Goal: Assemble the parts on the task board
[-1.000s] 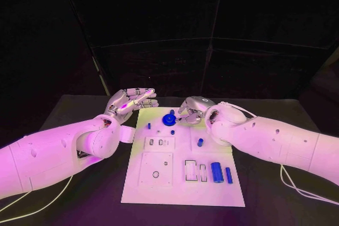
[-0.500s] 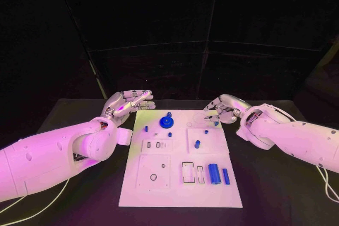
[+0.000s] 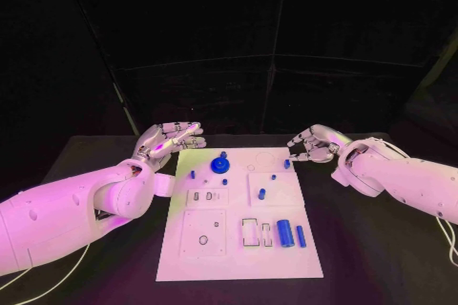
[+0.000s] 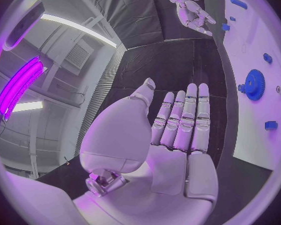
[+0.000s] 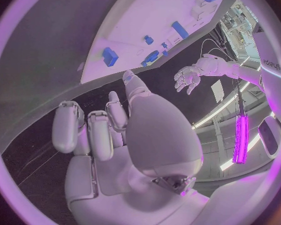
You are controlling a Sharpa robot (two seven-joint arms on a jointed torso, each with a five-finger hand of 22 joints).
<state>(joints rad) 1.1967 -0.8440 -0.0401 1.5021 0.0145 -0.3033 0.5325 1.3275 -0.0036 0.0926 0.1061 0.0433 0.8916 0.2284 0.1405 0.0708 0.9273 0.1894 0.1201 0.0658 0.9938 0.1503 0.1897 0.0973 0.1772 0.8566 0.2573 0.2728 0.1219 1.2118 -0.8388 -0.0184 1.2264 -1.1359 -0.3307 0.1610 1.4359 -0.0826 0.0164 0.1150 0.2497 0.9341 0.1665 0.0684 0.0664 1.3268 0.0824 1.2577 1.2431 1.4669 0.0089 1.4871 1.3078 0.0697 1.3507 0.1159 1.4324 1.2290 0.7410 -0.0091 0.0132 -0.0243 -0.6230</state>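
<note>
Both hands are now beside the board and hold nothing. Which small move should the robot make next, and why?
Probably bring the right hand down toward the small blue peg near the task board's far right edge. That hand is empty, with its fingers curled in, and hovers closest to this part. The left hand is open, off the board's far left corner.

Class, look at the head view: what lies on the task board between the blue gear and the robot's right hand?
Between the blue gear and the right hand, the task board shows bare white surface with a faint ring outline, then a small blue part near the board's right edge.

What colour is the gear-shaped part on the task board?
Blue. The gear shows best in the left wrist view.
</note>
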